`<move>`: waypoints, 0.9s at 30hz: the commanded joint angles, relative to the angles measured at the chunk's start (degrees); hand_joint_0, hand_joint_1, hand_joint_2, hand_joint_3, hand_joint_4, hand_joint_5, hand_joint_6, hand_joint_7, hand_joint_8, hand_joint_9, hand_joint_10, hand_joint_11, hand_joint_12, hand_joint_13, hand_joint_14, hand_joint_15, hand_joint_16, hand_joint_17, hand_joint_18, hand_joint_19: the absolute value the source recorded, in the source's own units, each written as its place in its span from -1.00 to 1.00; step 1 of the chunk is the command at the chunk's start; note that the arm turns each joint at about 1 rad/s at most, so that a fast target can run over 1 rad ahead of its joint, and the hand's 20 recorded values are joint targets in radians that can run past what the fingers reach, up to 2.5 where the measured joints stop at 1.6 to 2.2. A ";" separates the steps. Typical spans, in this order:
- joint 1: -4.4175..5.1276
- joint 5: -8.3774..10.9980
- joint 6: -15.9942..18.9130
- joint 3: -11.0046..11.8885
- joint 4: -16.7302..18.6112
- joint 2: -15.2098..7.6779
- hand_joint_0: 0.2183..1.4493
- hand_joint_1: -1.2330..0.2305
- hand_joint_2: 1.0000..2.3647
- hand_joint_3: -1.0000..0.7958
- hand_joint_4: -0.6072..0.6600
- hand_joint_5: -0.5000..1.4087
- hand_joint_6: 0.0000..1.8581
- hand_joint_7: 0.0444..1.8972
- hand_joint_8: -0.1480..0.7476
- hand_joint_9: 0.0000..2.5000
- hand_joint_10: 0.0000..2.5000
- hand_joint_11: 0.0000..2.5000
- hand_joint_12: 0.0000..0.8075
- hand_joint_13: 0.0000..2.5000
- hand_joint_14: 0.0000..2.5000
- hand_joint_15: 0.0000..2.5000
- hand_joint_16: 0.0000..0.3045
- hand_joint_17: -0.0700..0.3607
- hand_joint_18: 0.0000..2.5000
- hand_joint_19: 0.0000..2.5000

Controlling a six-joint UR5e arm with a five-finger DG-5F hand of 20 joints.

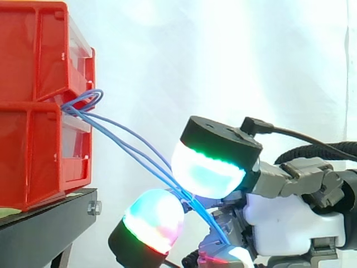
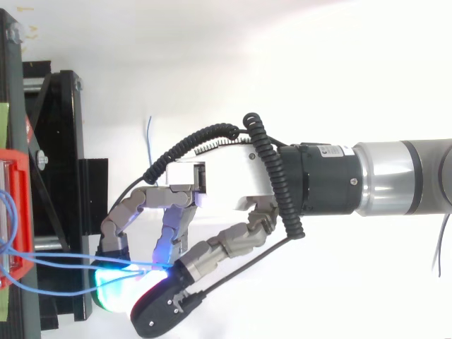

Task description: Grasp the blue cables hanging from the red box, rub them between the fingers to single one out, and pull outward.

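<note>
My robot hand [image 2: 212, 178] gripped the blue cables [image 1: 142, 146] between its glowing fingertips [image 1: 207, 167]; the cables slanted down from the front of the red box [image 1: 33, 61] on the black stand [image 1: 44, 230]; the robot hand sat lower, apart from the box.

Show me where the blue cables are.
In the side view, the blue cables run from the red box at left down into the robot hand, lower right.
</note>
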 commanded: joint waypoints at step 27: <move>-2.05 0.36 -2.47 2.48 -0.14 0.03 -0.51 -0.04 -1.00 -0.44 0.07 -0.61 -0.21 -0.03 0.03 -0.03 -0.98 -0.35 -0.03 -0.12 -0.98 -0.53 -0.64 -0.11 -0.20 -0.45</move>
